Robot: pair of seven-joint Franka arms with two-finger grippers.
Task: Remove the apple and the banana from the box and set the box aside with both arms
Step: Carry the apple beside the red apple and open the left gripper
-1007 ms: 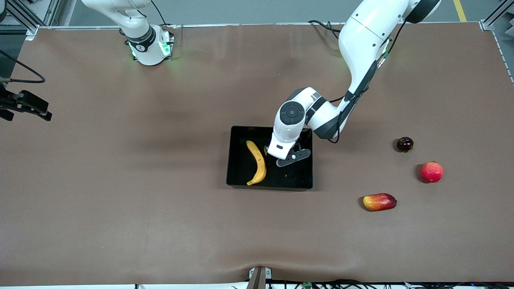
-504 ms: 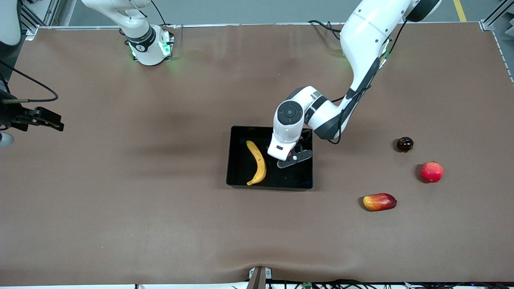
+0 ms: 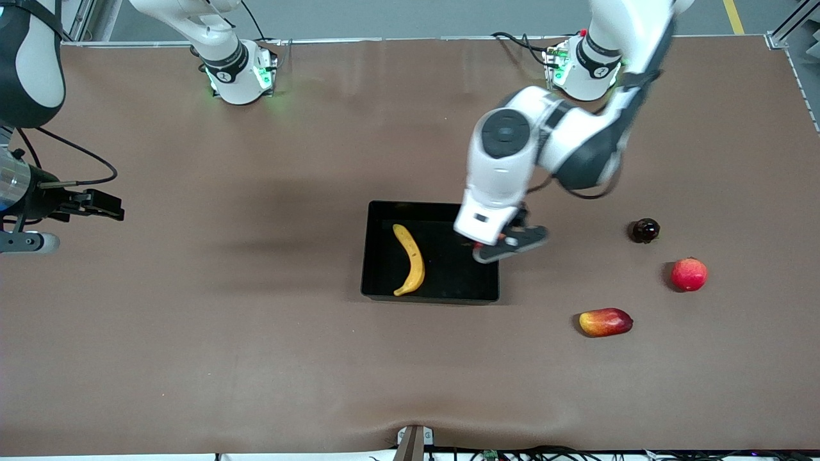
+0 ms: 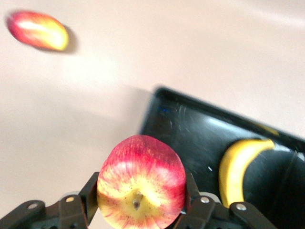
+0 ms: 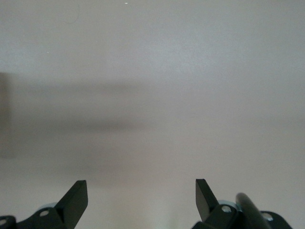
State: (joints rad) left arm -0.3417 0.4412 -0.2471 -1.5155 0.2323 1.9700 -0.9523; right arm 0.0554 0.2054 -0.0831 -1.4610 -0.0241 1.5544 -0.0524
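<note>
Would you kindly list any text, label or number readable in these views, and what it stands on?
None can be read.
Small white marks on the black collars of the right arm's base and left arm's base: too small to read.
The banana, tray and apple in the left gripper: no text.

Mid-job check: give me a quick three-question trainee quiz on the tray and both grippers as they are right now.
1. True or false: the banana lies in the black tray.
2. What does the left gripper hold? A mango, B apple, C nothing.
3. Fill in: the right gripper, over bare table, is ____.
Key: 1 true; 2 B, the apple; 3 open.
</note>
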